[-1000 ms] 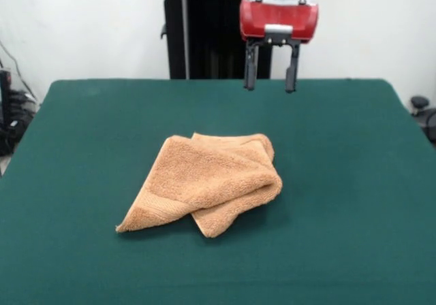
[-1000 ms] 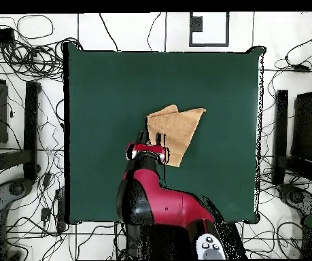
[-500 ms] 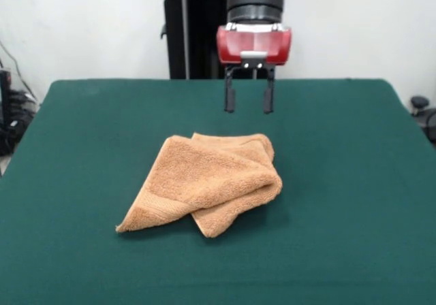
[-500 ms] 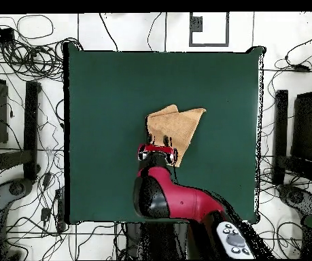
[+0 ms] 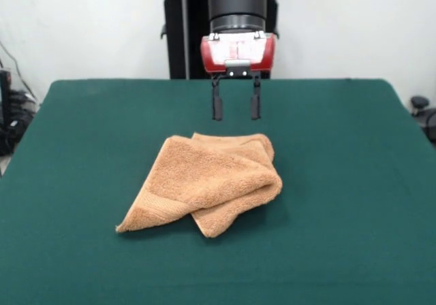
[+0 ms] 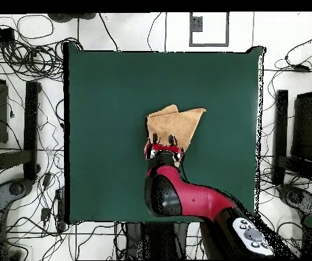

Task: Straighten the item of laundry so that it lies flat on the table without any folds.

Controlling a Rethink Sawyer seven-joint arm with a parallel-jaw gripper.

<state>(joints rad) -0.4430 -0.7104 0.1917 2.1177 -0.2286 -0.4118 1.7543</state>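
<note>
The gripper (image 5: pixel 236 111) hangs with its two dark fingers (image 5: pixel 217 106) pointing down at a slant and set apart, with a clear gap between them and nothing held. In the front view the fingertips are in the air above the far edge of the towel (image 5: pixel 208 190), not touching it. From overhead the gripper (image 6: pixel 163 143) sits over the towel's end nearest the robot, hiding that tip.

Above the fingers is the red gripper body (image 5: pixel 237 51), and above that the black cylinder of the arm (image 5: pixel 236 2). In the overhead view the red arm (image 6: pixel 185 197) runs from the bottom right up to the towel.

The towel (image 6: pixel 175 125) is orange-tan terry and lies crumpled near the middle of the table (image 5: pixel 354 182). It is folded over itself: one thick layer drapes across the top, a rolled fold bulges on the right side in the front view, and a flatter corner with a woven band sticks out toward the front left. A second corner pokes out at the front beneath the top layer. From overhead it makes a rough triangle.

The green table (image 6: pixel 104 102) is bare around the towel.
</note>
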